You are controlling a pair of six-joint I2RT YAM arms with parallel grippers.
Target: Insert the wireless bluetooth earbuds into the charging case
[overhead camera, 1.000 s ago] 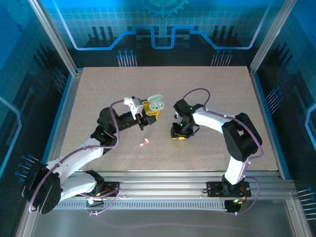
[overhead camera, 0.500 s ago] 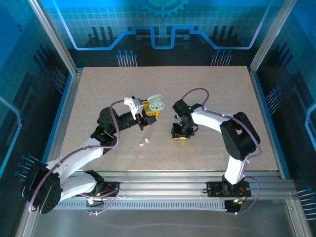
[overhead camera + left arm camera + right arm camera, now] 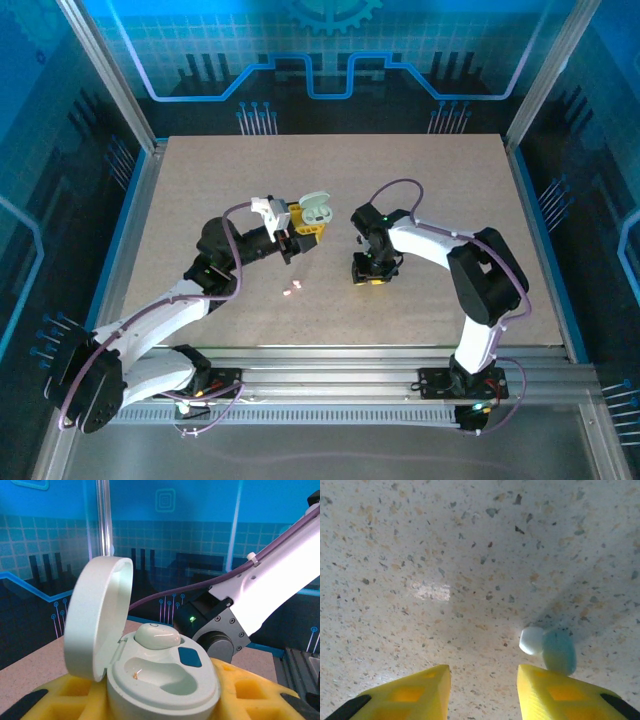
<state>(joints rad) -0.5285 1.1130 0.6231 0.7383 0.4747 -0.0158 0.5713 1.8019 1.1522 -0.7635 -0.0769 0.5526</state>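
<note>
My left gripper (image 3: 298, 232) is shut on a mint charging case (image 3: 315, 212) and holds it above the table's middle with the lid up. In the left wrist view the case (image 3: 165, 682) sits between the yellow fingers (image 3: 252, 692). One mint earbud (image 3: 157, 636) lies in the far well. The near well is empty. The lid (image 3: 97, 625) stands open at the left. My right gripper (image 3: 484, 682) is open, low over the table. A second mint earbud (image 3: 550, 649) lies on the tabletop, just beyond its right fingertip (image 3: 560, 692) and outside the jaws.
Two tiny pale pink spots of light lie on the table near the front, below the left gripper. The right arm (image 3: 280, 580) shows close behind the held case. Glass walls and metal posts (image 3: 110, 90) ring the speckled tabletop (image 3: 440, 180).
The right gripper has shifted slightly right, with its jaws a little wider. The left gripper and the case have not moved.
</note>
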